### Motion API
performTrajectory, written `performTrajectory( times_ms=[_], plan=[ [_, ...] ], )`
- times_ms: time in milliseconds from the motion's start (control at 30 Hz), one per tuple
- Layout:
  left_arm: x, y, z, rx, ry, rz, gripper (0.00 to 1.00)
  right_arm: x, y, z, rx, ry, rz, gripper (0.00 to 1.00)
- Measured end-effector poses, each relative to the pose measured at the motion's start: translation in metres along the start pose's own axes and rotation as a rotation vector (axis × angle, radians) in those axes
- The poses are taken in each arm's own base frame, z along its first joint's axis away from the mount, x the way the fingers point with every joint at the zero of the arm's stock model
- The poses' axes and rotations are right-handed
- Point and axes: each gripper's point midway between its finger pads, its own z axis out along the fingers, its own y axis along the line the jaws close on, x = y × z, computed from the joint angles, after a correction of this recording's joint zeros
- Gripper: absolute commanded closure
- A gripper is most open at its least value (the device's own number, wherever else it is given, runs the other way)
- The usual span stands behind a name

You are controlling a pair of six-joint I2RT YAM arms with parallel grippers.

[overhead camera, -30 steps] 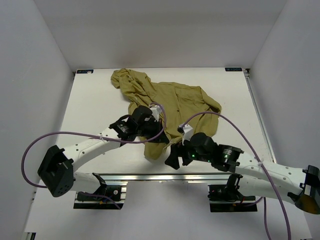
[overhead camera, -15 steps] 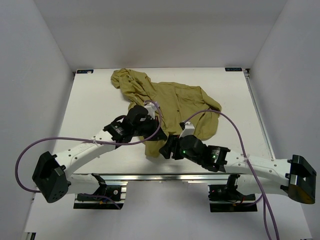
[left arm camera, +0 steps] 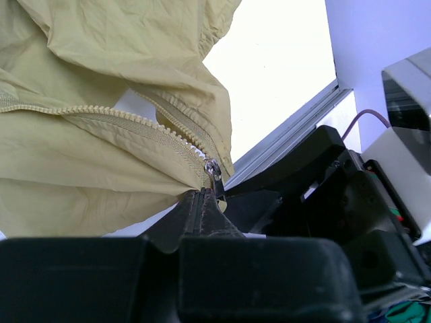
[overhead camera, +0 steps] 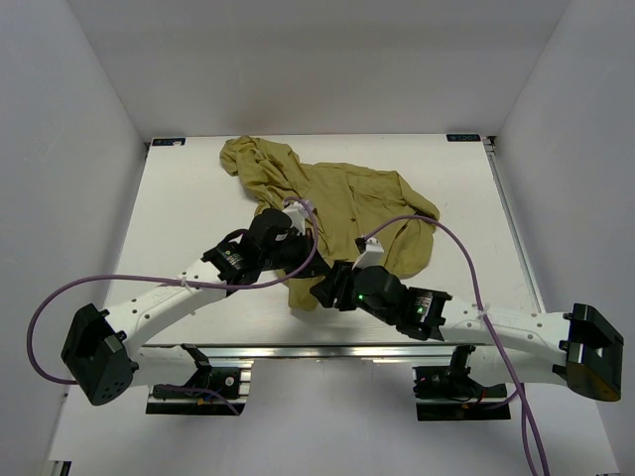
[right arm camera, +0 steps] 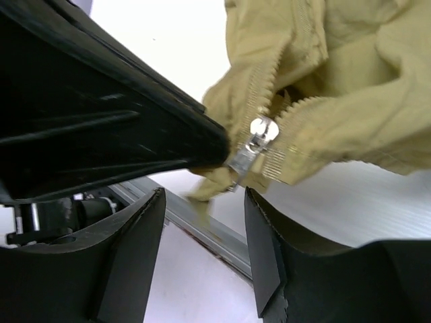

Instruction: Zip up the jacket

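1. One jacket (overhead camera: 352,203) lies on the white bench (overhead camera: 179,218): olive-yellow, thin and badly rumpled. Its hood (overhead camera: 253,159) is bunched toward the far left corner and the body spreads right of centre
2. Its lower edge hangs toward the near side of the bench, right where the two arms meet
3. The front is open. In the left wrist view two rows of zip teeth (left arm camera: 101,116) run in from the left, apart from each other, and come together at a single metal slider (left arm camera: 212,167) near the hem
4. The right wrist view shows that same slider (right arm camera: 259,130) with its pull tab hanging below it, and the fabric puckers around the join
5. There are two grippers. The left gripper (left arm camera: 202,196) is pinched closed on the jacket's bottom edge just under the slider, its fingers pressed flat together
6. The right gripper (right arm camera: 204,202) stands half open with nothing between its fingers. The slider and the left gripper's dark finger sit just beyond it
7. From above, the left gripper (overhead camera: 301,260) and right gripper (overhead camera: 322,294) sit close together over the hem, the left arm reaching in from the left and the right arm from the right
8. Two purple cables (overhead camera: 466,268) loop along the arms, one on each
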Motion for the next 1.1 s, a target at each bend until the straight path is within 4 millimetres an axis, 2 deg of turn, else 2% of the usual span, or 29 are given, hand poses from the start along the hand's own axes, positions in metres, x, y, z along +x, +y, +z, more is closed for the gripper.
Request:
performTrajectory(
  times_ms=[100, 133, 300, 333, 600, 833, 1100],
  plan=[
    [0.0, 0.0, 0.0, 0.0, -0.001, 0.0, 1.0, -0.003, 0.005, 0.0, -0.018, -0.013, 0.005, 0.51],
    [0.0, 0.0, 0.0, 0.0, -0.001, 0.0, 1.0, -0.005, 0.007, 0.001, -0.024, -0.018, 0.008, 0.6],
    [-0.001, -0.001, 0.0, 0.003, -0.005, 0.002, 1.0, -0.008, 0.011, 0.001, -0.042, -0.033, 0.013, 0.86],
    [-0.002, -0.001, 0.0, 0.005, -0.007, 0.002, 1.0, -0.008, 0.011, 0.001, -0.04, -0.034, 0.015, 1.0],
    [0.002, 0.002, 0.002, 0.003, -0.004, 0.003, 1.0, -0.01, 0.011, -0.001, -0.039, -0.036, 0.026, 1.0],
    [0.004, 0.003, 0.002, 0.01, 0.004, 0.02, 1.0, -0.036, 0.022, -0.021, -0.106, -0.085, 0.056, 1.0],
    [0.013, 0.003, 0.006, 0.034, 0.047, 0.052, 1.0, -0.044, 0.007, -0.015, -0.17, -0.004, 0.129, 1.0]
  ],
)
